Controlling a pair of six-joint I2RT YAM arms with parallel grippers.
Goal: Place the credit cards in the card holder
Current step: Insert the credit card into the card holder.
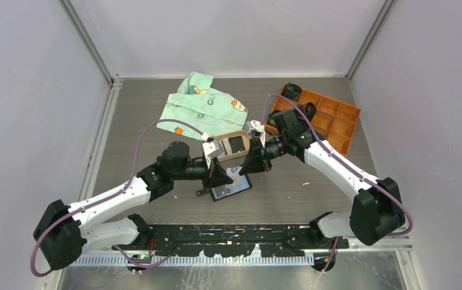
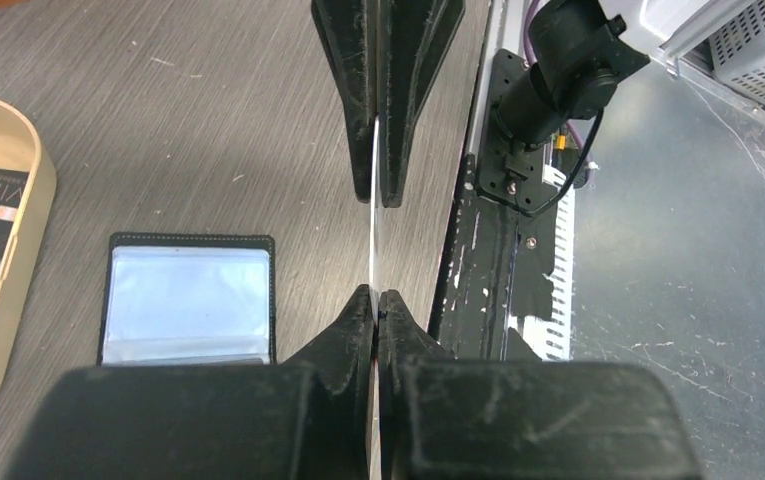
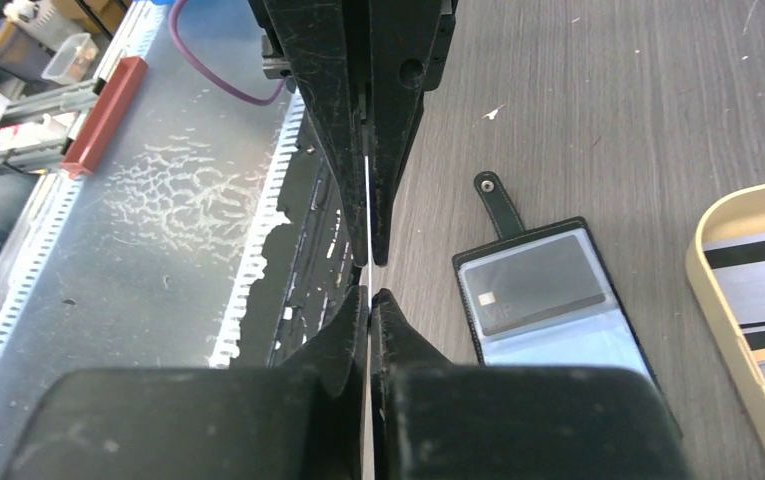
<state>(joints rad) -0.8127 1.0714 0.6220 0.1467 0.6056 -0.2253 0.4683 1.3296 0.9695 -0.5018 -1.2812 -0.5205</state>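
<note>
The card holder (image 1: 233, 191) lies open on the table below both grippers; it also shows in the left wrist view (image 2: 188, 295) and the right wrist view (image 3: 548, 300), with a black card (image 3: 533, 285) in one clear pocket. My left gripper (image 2: 376, 295) and right gripper (image 3: 369, 292) face each other above it, and both are shut on the same thin whitish credit card (image 2: 372, 240), seen edge-on (image 3: 367, 235). In the top view the left gripper (image 1: 219, 176) and right gripper (image 1: 251, 162) almost meet. More cards (image 3: 763, 270) lie in the tan tray (image 1: 223, 156).
The tan tray's rim (image 2: 28, 230) is close beside the holder, on its far side (image 3: 703, 270). A green patterned cloth (image 1: 207, 109) lies behind it. An orange compartment box (image 1: 331, 121) stands at the back right. The arms' black base rail (image 1: 240, 237) runs along the near edge.
</note>
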